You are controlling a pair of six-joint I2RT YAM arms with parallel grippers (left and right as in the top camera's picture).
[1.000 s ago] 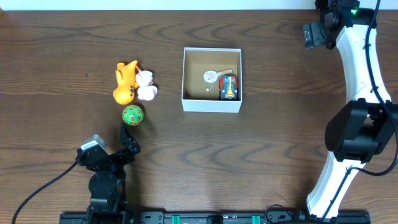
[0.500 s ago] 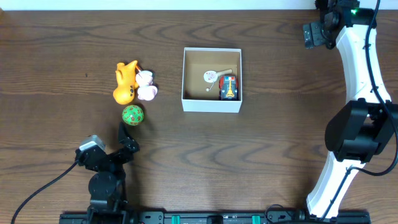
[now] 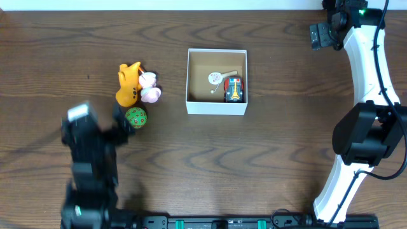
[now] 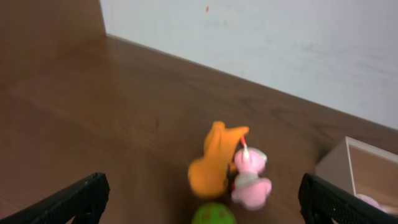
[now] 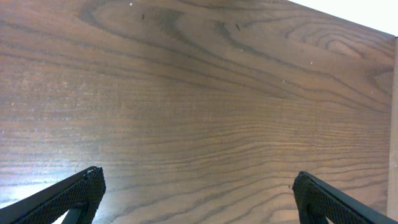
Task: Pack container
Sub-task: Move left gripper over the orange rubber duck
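White-walled brown container, orange toy, pink toy, green spotted ball

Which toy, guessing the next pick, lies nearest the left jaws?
The green ball, well below the left jaws; the orange toy and pink toy lie beyond it.

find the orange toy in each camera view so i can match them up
Overhead: the orange toy lies left of centre, well left of the container.
Left wrist: the orange toy sits low in the middle of the picture.
Right wrist: not in it; only the table shows.
Shared landmark: the pink toy, close against its right side in both views.
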